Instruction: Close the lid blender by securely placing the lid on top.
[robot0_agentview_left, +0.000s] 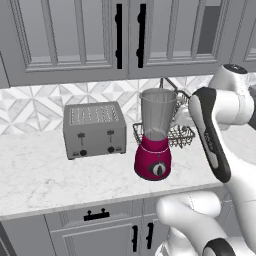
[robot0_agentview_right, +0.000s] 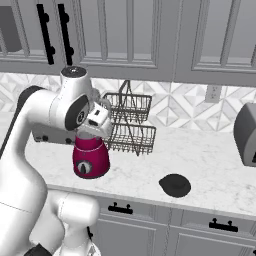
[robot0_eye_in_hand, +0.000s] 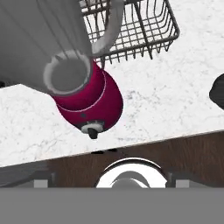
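The blender (robot0_agentview_left: 155, 135) stands on the counter with its clear greyish jar (robot0_eye_in_hand: 48, 43) open at the top above a magenta base (robot0_agentview_right: 90, 160) with a black dial (robot0_eye_in_hand: 92, 130). Its side handle (robot0_eye_in_hand: 111, 26) faces the wire rack. The lid (robot0_agentview_right: 175, 185), a dark round cap, lies flat on the counter well to the blender's right, near the front edge, and just shows at the right border of the hand view (robot0_eye_in_hand: 218, 89). My gripper (robot0_agentview_right: 96, 125) hangs above and close beside the jar, looking down on it, its tips wide apart, open and holding nothing.
A silver toaster (robot0_agentview_left: 94, 130) sits left of the blender. A two-tier wire rack (robot0_agentview_right: 127, 125) stands behind it against the tiled wall. A grey appliance (robot0_agentview_right: 246, 135) is at the far right. The counter's front edge (robot0_eye_in_hand: 153, 140) runs close to the base.
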